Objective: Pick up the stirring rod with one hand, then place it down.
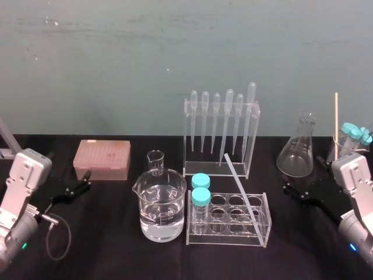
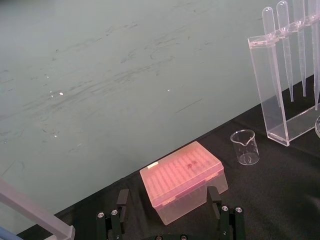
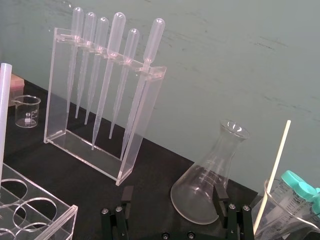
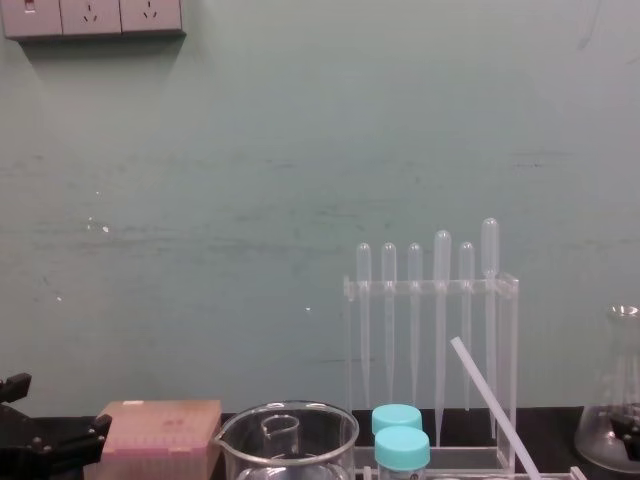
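The left tool (image 1: 86, 179) sat low at the left side of the desk (image 1: 116, 251), fingers spread and empty, pointing at the pink pipette-tip box (image 1: 102, 158). The right tool (image 1: 304, 178) sat at the right side, likewise spread wide with nothing between its fingers, just short of the Erlenmeyer flask (image 1: 297, 149).

The stirring rod (image 1: 242, 189) stood well apart from both tools, nearer the right one. It leaned in the clear test-tube rack (image 1: 265, 230) at desk centre — lower end down in a well at the rack's near right, upper end tilted back toward the pipette stand (image 1: 189, 140) behind. Whether it touched that stand could not be told. Two teal-capped tubes (image 1: 200, 189) occupied the rack's left wells; a beaker of clear liquid (image 1: 160, 207) stood just beside the rack on the left.

Task status: not begun, judging by the layout. The rod had not been grasped — approach, grip, lift and set-down were all outstanding. The right tool appeared the better placed.
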Available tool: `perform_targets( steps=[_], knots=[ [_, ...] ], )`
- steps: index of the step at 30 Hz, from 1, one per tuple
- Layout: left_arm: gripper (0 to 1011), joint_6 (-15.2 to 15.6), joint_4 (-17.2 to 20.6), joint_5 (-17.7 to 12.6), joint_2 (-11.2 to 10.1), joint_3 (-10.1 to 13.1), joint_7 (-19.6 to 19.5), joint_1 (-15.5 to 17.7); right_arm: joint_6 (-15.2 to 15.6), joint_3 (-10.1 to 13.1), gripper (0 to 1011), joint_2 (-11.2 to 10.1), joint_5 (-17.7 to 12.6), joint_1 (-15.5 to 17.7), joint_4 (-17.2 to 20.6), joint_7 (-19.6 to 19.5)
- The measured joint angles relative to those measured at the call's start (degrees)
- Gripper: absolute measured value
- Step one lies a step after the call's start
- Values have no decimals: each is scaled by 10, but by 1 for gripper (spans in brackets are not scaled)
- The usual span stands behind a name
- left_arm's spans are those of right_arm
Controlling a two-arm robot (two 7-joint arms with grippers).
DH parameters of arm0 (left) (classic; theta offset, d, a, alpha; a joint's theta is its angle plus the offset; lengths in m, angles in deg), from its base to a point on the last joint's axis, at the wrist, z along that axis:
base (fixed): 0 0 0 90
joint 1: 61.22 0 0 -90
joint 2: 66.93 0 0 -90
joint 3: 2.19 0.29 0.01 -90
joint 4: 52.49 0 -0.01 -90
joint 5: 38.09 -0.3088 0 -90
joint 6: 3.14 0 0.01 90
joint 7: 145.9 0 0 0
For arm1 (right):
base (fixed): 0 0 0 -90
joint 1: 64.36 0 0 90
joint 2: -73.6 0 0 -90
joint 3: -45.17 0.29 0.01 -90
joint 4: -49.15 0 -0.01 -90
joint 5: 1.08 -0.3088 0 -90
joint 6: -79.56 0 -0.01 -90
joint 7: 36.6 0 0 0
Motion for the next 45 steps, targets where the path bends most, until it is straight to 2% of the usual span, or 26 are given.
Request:
perform_targets(
  steps=[41, 44, 45],
  knots=[
    [1000, 0, 0, 0, 0, 0, 0, 0, 0, 1, 1003, 1, 1, 0, 0, 0],
    [1000, 0, 0, 0, 0, 0, 0, 0, -7, 4, 1003, 2, 6, 2, 0, 1],
    [1000, 0, 0, 0, 0, 0, 0, 0, -25, 7, 1003, 4, 9, 4, 0, 5]
  ],
)
